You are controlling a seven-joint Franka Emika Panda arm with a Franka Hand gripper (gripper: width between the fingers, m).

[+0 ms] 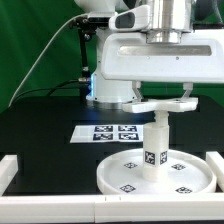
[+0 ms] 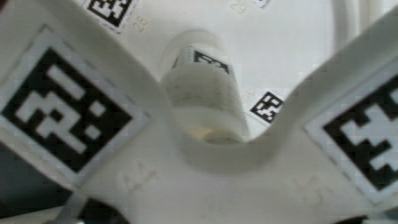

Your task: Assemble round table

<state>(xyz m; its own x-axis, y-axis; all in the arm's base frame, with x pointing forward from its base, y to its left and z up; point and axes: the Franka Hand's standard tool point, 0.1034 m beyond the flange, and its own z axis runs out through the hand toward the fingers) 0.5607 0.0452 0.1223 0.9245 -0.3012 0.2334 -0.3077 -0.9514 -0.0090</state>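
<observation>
The large rimmed round disc [image 1: 186,172] lies flat at the front of the black table. The thick cylindrical leg [image 1: 156,140] stands upright in its middle. The small flat base piece [image 1: 148,104] is held at the top of the leg, not yet seated. My gripper [image 1: 161,95] is directly above it and shut on it. In the wrist view the base piece [image 2: 196,180] fills the near field with two large tags. The leg [image 2: 205,92] shows through its notch, with the disc [image 2: 302,40] beneath. My fingers are hidden there.
The marker board [image 1: 113,132] lies flat behind the disc. White border rails run at the exterior view's left [image 1: 8,170] and right [image 1: 217,160]. The arm's base [image 1: 110,90] stands at the back, before a green backdrop.
</observation>
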